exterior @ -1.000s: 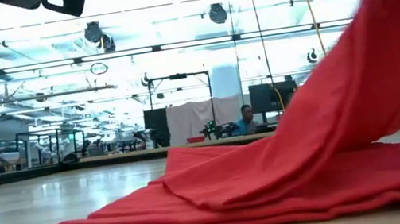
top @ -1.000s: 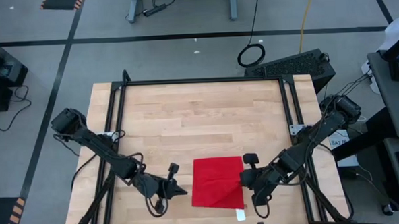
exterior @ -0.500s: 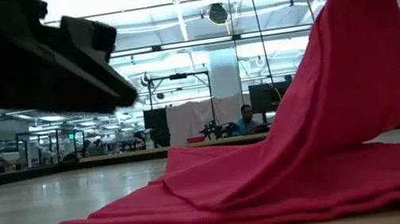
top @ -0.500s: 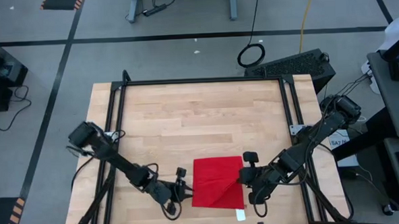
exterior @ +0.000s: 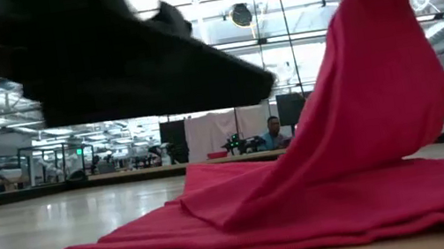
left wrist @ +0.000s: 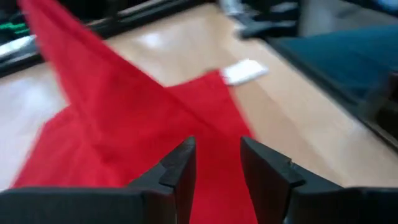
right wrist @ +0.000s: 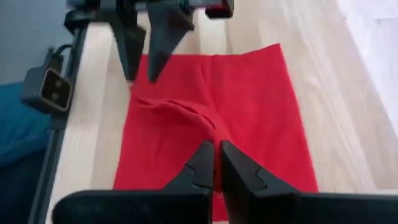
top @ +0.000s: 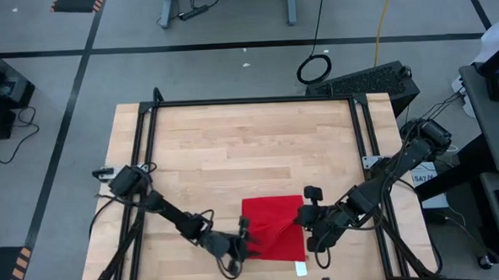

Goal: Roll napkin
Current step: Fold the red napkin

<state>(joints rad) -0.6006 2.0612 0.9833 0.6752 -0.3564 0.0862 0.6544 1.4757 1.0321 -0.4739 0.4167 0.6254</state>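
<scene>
Napkin (top: 274,230) lies at the table's (top: 250,148) six o'clock edge, its three o'clock side pinched and lifted by the right gripper (top: 303,225), jaws closed tight on the cloth; the left gripper (top: 244,241) sits low at the napkin's nine o'clock edge, fingers (left wrist: 180,167) a small gap apart, holding nothing; risk: the thin fabric slips from that pinch, or the left jaws snag and bunch the flat layer, spoiling the roll.

My red napkin (top: 273,226) lies flat near the table's front edge, 1 side lifted into a peak, small white tag (top: 301,269) at its front corner.
</scene>
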